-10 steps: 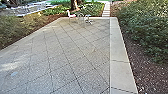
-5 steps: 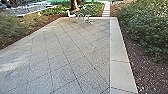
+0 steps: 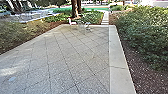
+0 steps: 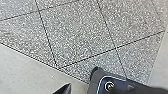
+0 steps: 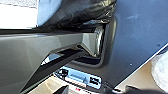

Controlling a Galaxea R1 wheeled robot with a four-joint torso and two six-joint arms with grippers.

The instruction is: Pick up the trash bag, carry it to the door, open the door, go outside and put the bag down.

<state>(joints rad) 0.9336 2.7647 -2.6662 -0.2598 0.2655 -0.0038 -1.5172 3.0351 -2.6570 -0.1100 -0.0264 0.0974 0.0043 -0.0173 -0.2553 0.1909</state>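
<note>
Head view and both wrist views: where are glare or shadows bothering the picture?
Head view: a sunlit patch whitens the paving at left, and the far background at upper right looks washed out. Left wrist view: soft, even light on the paving, no hard shadows. Right wrist view: an area beside the black plastic is blown out to white, and the plastic has pale highlights.

R wrist vw: base plate [image 5: 135, 32] dk blue-gry, flat, w/ small dk dots | recess rim [image 5: 106, 58] dk, rnd corners | jointed bar [image 5: 30, 47] gry, smooth, angular | port panel [image 5: 78, 77] lt blue, blk sockets [image 5: 94, 80], tiny red mark [image 5: 78, 89] nearby || L wrist vw: plate corner [image 4: 94, 83] dk gry/blk, rnded, pale curved line [image 4: 112, 77], rnd fitting [image 4: 109, 86] w/ yellowish ctr
</note>
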